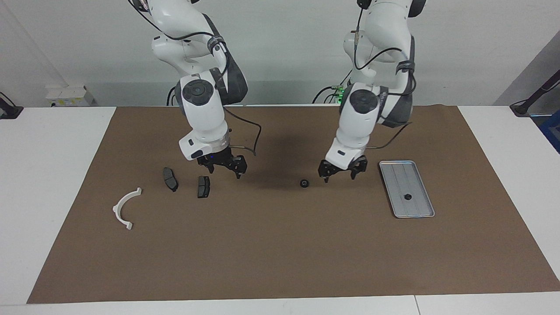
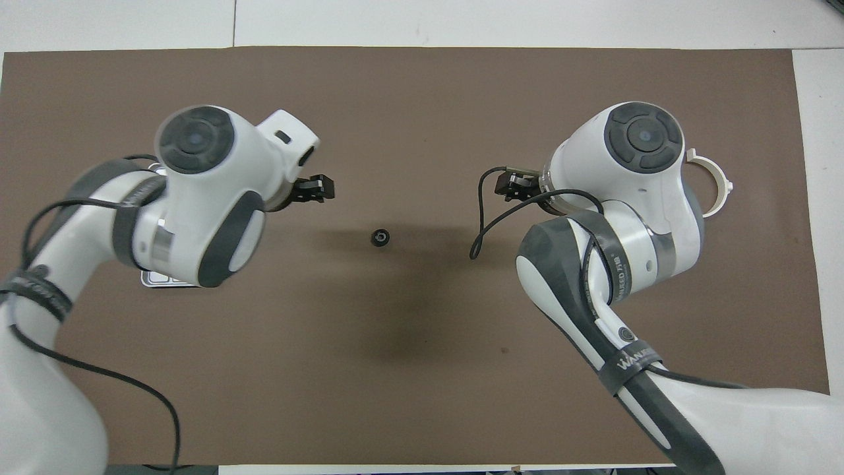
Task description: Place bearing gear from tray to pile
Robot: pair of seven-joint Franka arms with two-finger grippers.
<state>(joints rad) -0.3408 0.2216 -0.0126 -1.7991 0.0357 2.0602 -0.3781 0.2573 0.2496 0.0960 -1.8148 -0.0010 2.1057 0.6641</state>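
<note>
One bearing gear (image 1: pixel 304 183) lies loose on the brown mat (image 1: pixel 280 253) mid-table, well apart from the pile of two brake pads (image 1: pixel 169 179) and white half-ring bracket (image 1: pixel 125 208), while a second small dark part (image 1: pixel 407 197) sits in the tray (image 1: pixel 418 214). I read my left gripper (image 1: pixel 340 174) as spread open and empty between gear and tray, my right gripper (image 1: pixel 224 167) likewise open and empty beside the pads. I judge the job half done: the gear needs carrying on to the pile
</note>
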